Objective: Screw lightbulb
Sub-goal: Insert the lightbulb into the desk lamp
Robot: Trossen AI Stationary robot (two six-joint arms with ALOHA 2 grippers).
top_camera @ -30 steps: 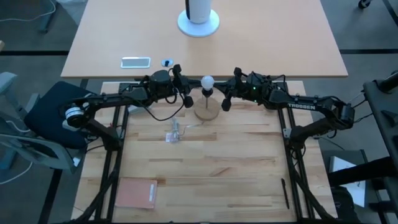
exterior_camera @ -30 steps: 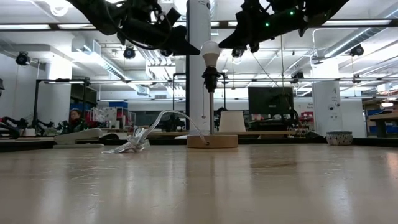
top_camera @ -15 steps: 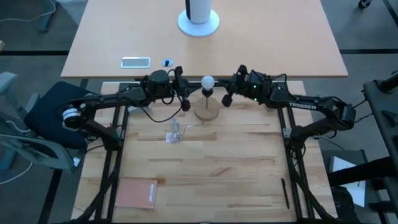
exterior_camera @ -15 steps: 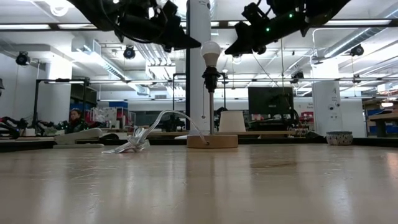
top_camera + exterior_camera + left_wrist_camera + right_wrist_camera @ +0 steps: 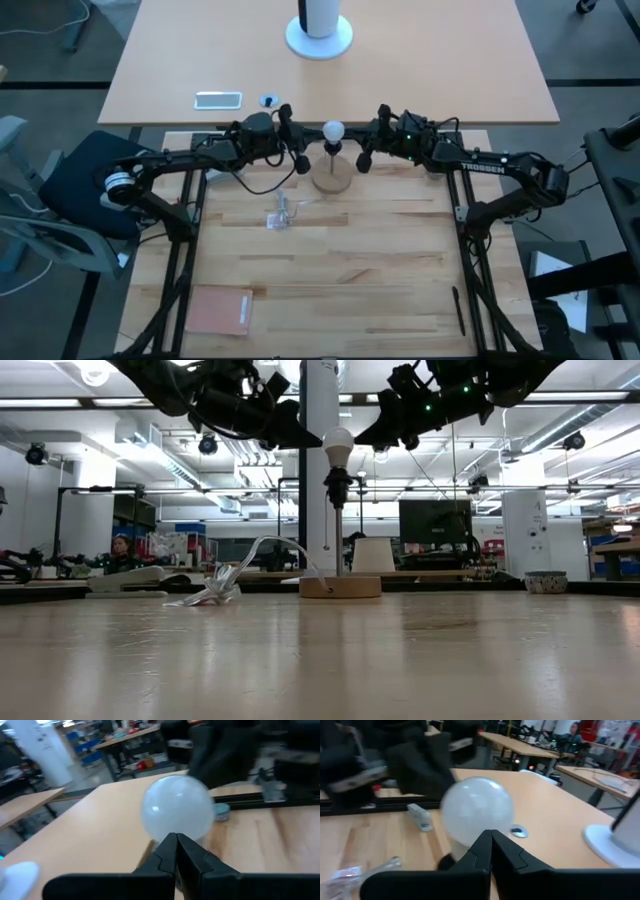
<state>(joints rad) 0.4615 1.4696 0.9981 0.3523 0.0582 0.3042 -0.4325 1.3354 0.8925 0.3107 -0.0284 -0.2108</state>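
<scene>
Flanking the socket stand at upper centre of the high view, both arms hang well above the bench. The right pincer — fingers pressed together, as are the left pincer's — has edged back toward the lightbulb since half a second ago. The bulb sits upright atop the stem, untouched, likely seated. Its screw base is hidden, so tightness cannot be judged.
</scene>
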